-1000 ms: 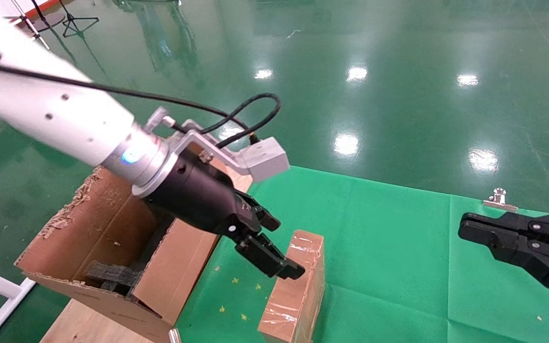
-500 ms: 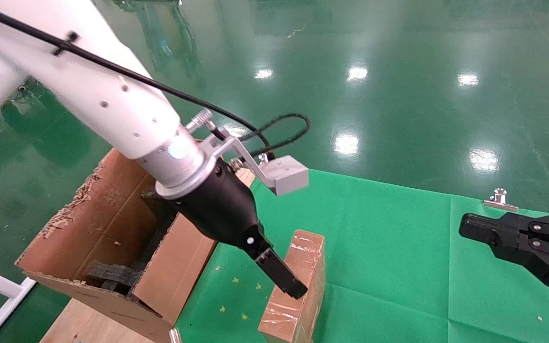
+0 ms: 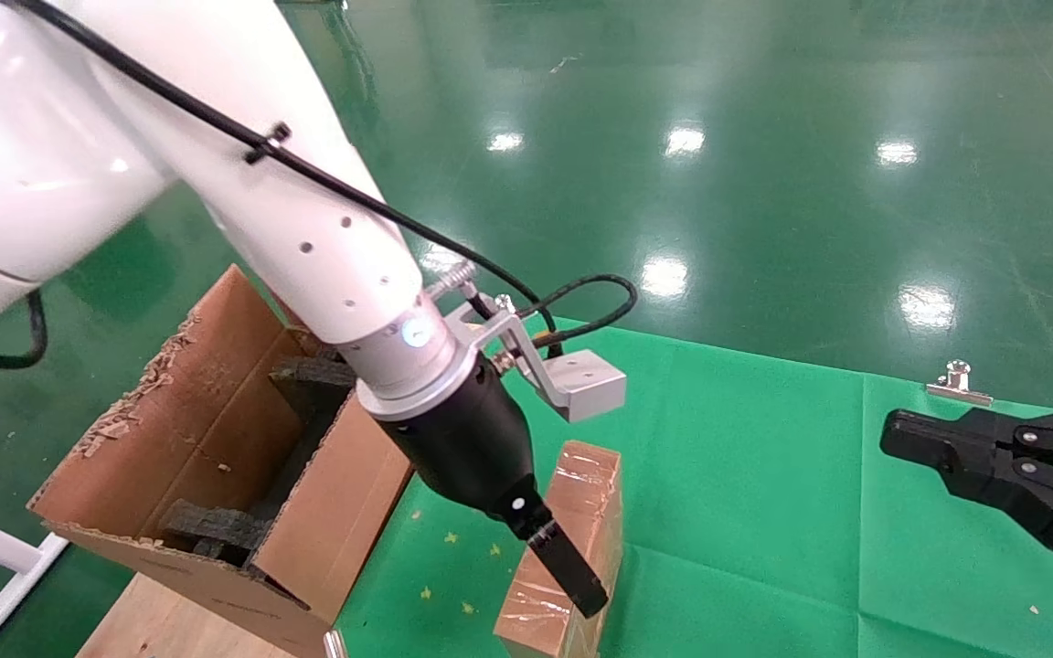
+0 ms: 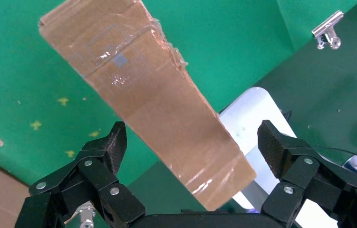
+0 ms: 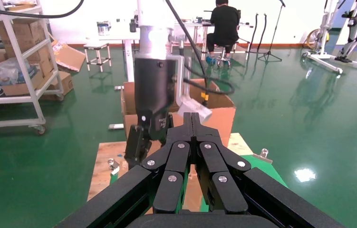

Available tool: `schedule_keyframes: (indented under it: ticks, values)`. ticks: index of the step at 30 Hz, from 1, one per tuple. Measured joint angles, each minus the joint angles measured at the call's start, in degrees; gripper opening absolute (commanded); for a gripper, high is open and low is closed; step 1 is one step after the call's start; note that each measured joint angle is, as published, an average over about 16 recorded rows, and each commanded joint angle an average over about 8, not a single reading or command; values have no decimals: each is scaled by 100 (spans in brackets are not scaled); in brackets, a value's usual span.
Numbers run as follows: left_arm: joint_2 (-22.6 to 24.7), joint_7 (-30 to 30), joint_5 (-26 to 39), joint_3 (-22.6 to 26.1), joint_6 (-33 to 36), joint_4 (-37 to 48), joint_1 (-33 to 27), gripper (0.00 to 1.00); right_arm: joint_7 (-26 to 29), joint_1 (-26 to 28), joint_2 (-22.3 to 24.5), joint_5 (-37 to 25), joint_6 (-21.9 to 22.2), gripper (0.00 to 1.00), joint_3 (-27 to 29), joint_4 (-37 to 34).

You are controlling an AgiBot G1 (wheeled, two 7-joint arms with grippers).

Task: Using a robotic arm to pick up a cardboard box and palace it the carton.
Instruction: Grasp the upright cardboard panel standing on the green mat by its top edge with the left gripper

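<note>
The small taped cardboard box (image 3: 581, 493) stands on edge on the green cloth, just right of the carton (image 3: 216, 429). The robotic arm on my left points steeply down at it. The left gripper (image 3: 574, 585) is open. In the left wrist view its fingers (image 4: 112, 145) stand on either side of the box (image 4: 138, 90) with a gap on each side. The large carton with ragged flaps holds black foam blocks (image 3: 216, 525). My right gripper (image 3: 897, 437) is shut and empty at the far right, and its own view shows it shut too (image 5: 193, 118).
A green cloth (image 3: 764, 493) covers the table. A silver binder clip (image 3: 958, 382) holds its far edge. A wooden board (image 3: 170, 626) lies under the carton. A glossy green floor lies beyond, with a shelf rack (image 5: 19, 61) and a seated person (image 5: 224, 23) far off.
My left arm has swung down and to the right. Its gripper has turned from slanting to pointing steeply down over the small box. The right gripper has not moved.
</note>
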Motion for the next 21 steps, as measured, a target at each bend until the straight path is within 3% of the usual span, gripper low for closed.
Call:
schedule_keyframes:
  ticks: [1, 3, 6, 7, 9, 11, 21]
  values:
    - [32, -12, 16, 26, -8, 18, 9, 100, 0, 0, 0, 0, 0, 32, 0, 0]
    - [93, -32, 50, 74, -21, 53, 28, 87, 0, 0, 0, 0, 0, 57, 0, 0]
    - [165, -51, 94, 131, -36, 101, 52, 50, 0, 0, 0, 0, 1, 94, 0, -1]
    - [184, -55, 107, 147, -39, 114, 58, 37, 0, 0, 0, 0, 1, 100, 0, -1]
    - [215, -61, 131, 173, -42, 136, 66, 12, 0, 0, 1, 0, 1, 100, 1, -1]
    - [238, -63, 151, 193, -42, 152, 72, 0, 0, -1, 1, 0, 1, 100, 1, -1]
    - [243, -65, 160, 196, -45, 158, 78, 0, 0, -1, 1, 0, 2, 100, 1, -2]
